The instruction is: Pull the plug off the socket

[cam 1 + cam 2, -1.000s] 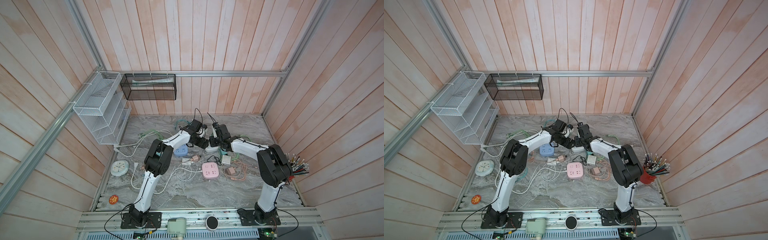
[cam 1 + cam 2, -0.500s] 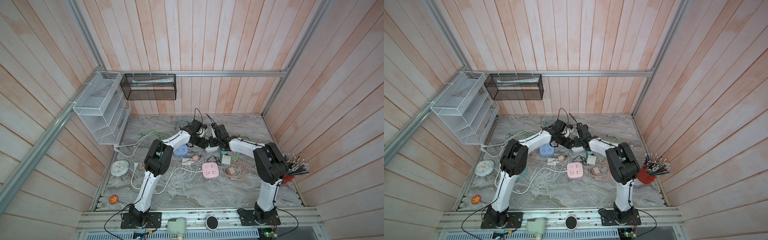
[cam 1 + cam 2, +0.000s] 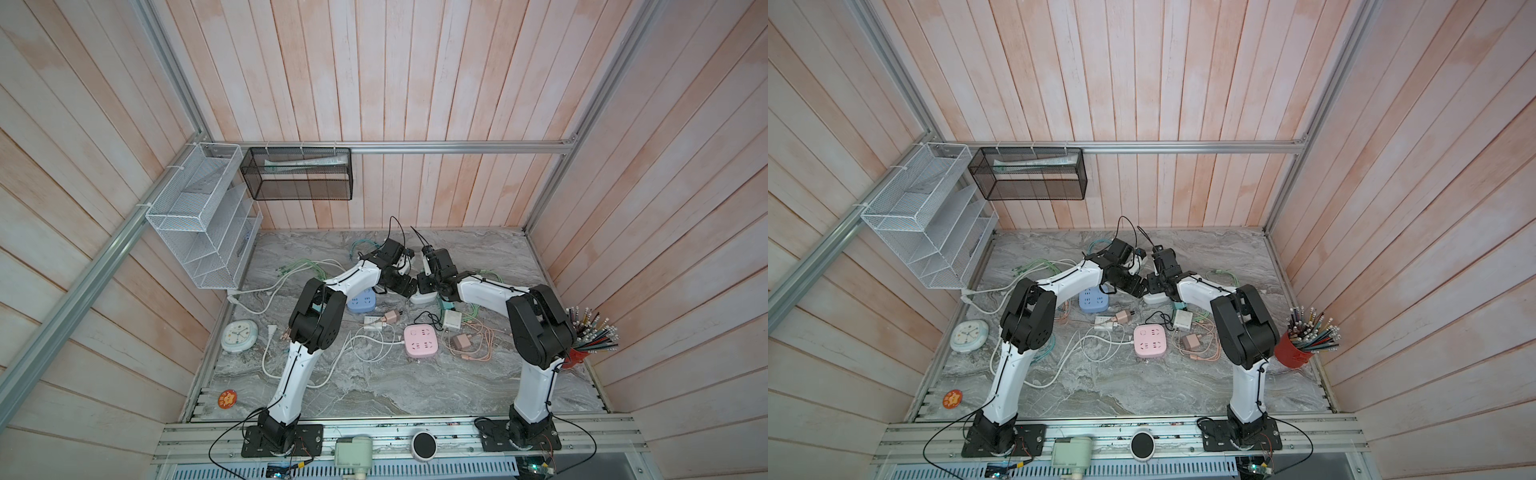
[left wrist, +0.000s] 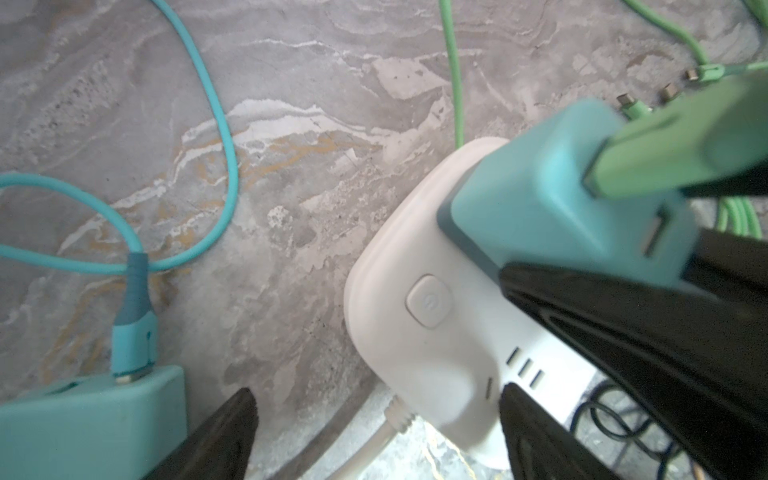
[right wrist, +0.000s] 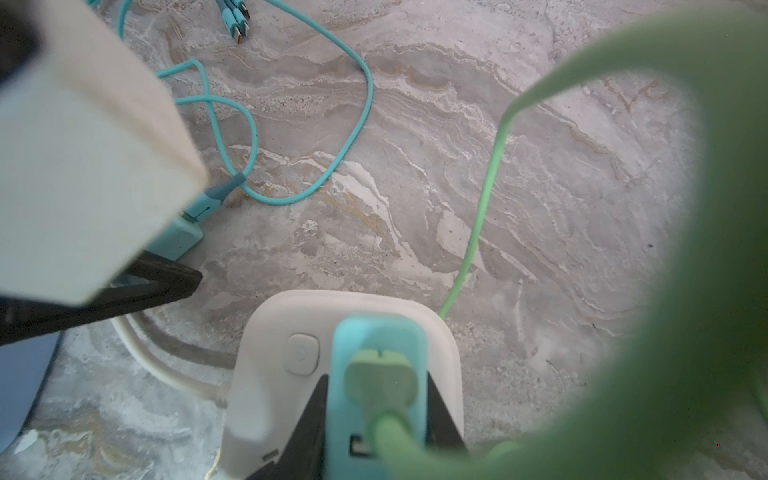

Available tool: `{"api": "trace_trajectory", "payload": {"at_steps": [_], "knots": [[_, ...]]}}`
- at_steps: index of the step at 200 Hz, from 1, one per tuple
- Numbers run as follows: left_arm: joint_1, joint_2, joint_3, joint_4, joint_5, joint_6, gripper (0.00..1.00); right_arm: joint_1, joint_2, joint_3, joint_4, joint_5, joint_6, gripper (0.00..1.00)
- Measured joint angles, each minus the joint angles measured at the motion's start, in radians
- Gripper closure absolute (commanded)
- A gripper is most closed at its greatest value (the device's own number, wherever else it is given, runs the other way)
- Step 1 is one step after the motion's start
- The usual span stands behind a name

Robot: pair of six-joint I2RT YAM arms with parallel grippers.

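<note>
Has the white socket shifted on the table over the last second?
No. In a top view the white socket sits just as far behind the pink socket as before.

The socket (image 5: pixel 270 395), a white rounded block with 1 push button on its top face, lies flat near the middle of the bench (image 3: pixel 415 386), somewhat nearer the far edge. The teal, boxy plug (image 5: pixel 376 332) stands in that top face, beside the button.
</note>
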State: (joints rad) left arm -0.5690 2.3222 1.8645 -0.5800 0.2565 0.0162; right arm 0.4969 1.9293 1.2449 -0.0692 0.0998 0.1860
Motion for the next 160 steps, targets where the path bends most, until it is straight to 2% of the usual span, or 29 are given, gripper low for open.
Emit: {"api": "trace_trajectory", "payload": {"at_steps": [90,160], "knots": [[-0.001,0.016,0.036,-0.048,0.008,-0.002,0.15,0.039,-0.003,-0.026,0.041,0.080,0.051,1.00],[-0.001,0.020,0.042,-0.053,0.009,-0.002,0.15,0.024,-0.015,-0.039,0.047,0.046,0.080,1.00]]}}
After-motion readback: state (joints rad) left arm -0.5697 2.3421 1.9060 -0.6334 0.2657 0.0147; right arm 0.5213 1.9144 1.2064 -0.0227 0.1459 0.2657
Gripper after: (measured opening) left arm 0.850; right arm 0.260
